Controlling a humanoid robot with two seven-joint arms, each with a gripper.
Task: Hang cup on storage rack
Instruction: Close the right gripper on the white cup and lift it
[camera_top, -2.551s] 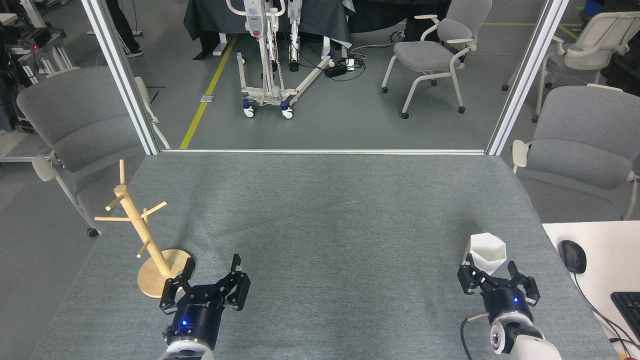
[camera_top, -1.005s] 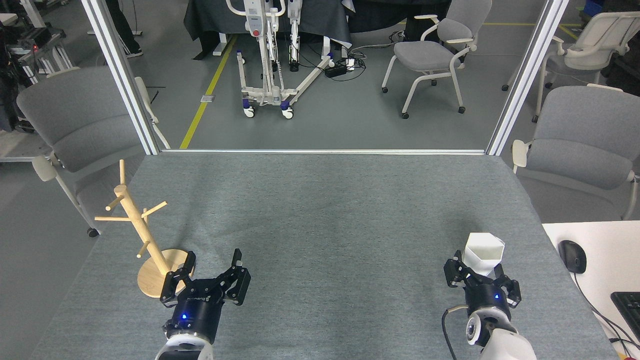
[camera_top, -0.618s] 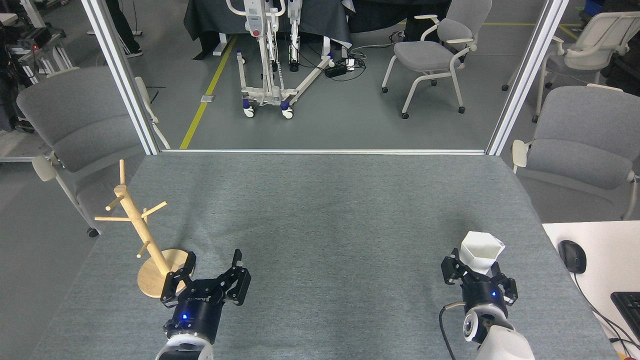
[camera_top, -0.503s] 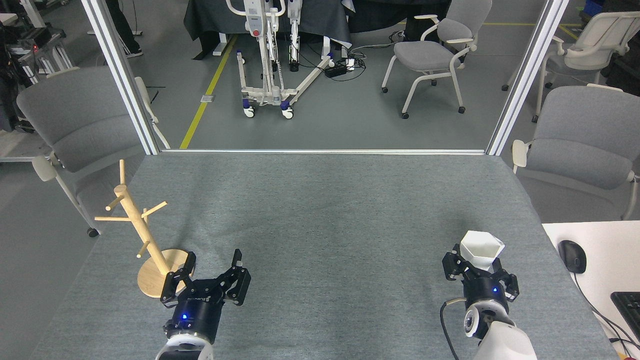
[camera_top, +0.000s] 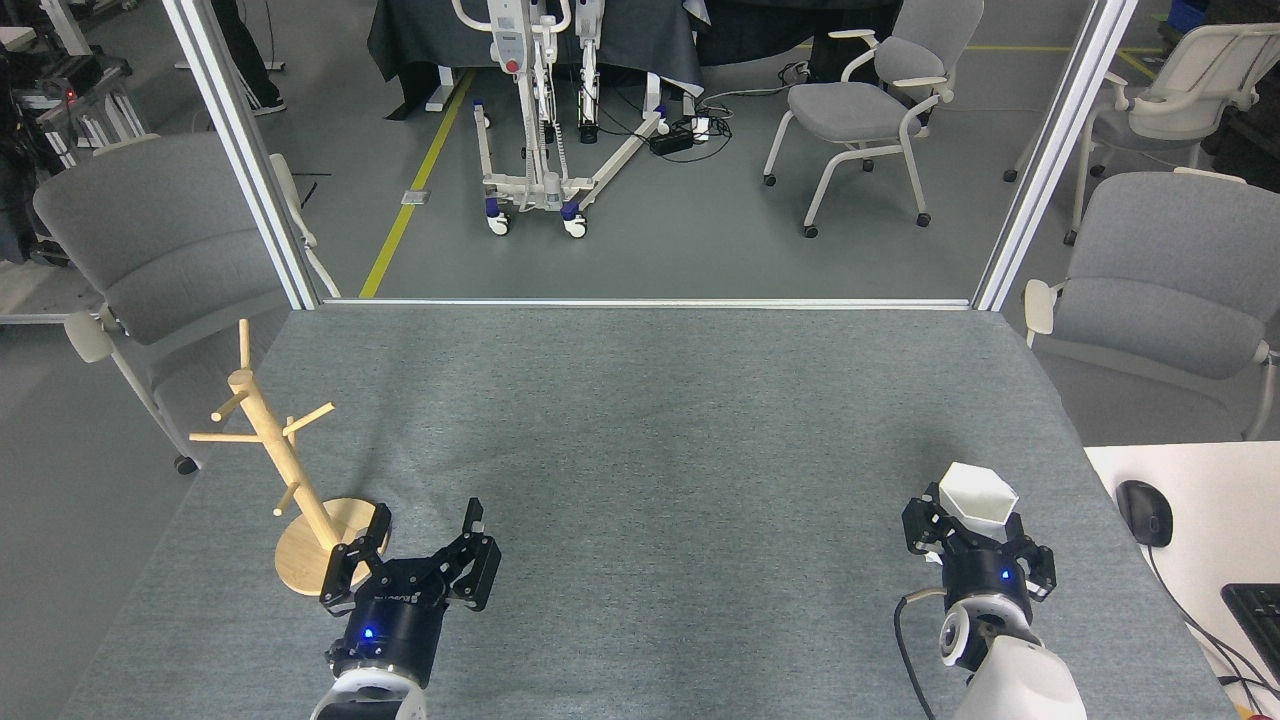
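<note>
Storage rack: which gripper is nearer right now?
Left. The left gripper sits just beside the storage rack, at its base; the right gripper is across the table at the cup.

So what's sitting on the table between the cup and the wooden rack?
Only the left tool, open, just right of the storage rack. Otherwise the head view shows bare grey table up to the cup.

Right pincer (camera_top: 975, 540) grips the cup (camera_top: 977, 495); left pincer (camera_top: 420, 548) gapes beside the storage rack (camera_top: 285, 470).
</note>
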